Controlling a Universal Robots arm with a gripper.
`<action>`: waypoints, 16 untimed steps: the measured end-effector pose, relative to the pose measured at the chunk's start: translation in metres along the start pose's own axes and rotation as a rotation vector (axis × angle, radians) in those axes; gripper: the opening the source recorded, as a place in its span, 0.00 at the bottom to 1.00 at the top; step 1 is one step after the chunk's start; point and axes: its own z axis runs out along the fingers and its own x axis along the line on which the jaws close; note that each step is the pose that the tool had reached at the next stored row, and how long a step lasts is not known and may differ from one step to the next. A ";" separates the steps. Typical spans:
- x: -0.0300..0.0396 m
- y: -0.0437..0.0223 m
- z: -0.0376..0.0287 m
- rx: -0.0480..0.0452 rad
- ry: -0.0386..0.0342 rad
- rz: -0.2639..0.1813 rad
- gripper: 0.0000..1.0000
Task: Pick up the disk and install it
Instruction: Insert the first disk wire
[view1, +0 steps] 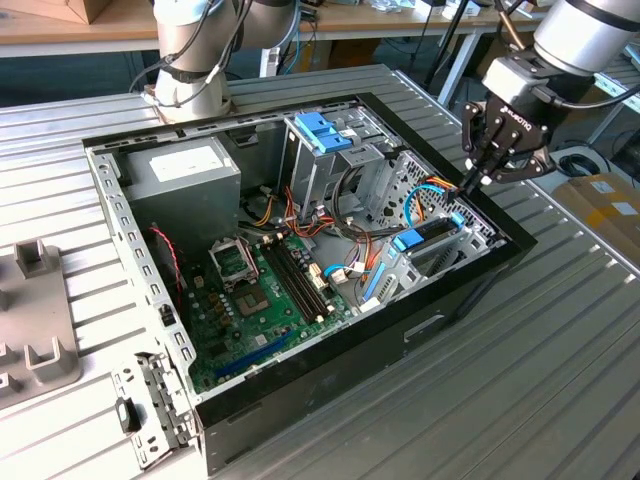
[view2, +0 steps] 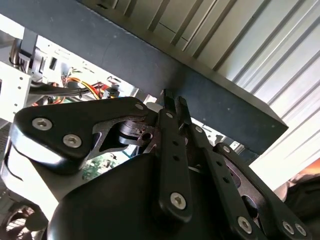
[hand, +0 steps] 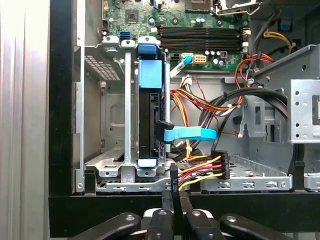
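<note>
Exterior view footage is showing the black two-fingered gripper (view1: 478, 180) hanging just above the black rim of the open computer case (view1: 360, 350), at the case's edge on the exterior view's right. Its fingers (hand: 174, 192) are pressing together, clenched on something thin. The flat black hard disk in its blue plastic carrier (hand: 150, 117) is standing on edge inside a silver metal bay (hand: 129, 110), seated between the bay's rails, just inside that rim and below the gripper. A blue flat data cable (hand: 190, 134) is hanging with its end loose above the disk, crowding the gap beside it. Ribbed grey metal tabletop (view1: 560, 340) is lying open outside the case.
</note>
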 end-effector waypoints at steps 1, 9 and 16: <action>0.0001 0.0005 0.0001 0.0001 -0.0002 0.002 0.16; 0.0019 0.0090 0.0006 0.0005 -0.0003 0.013 0.16; 0.0040 0.0131 0.0015 0.0009 -0.0005 0.024 0.16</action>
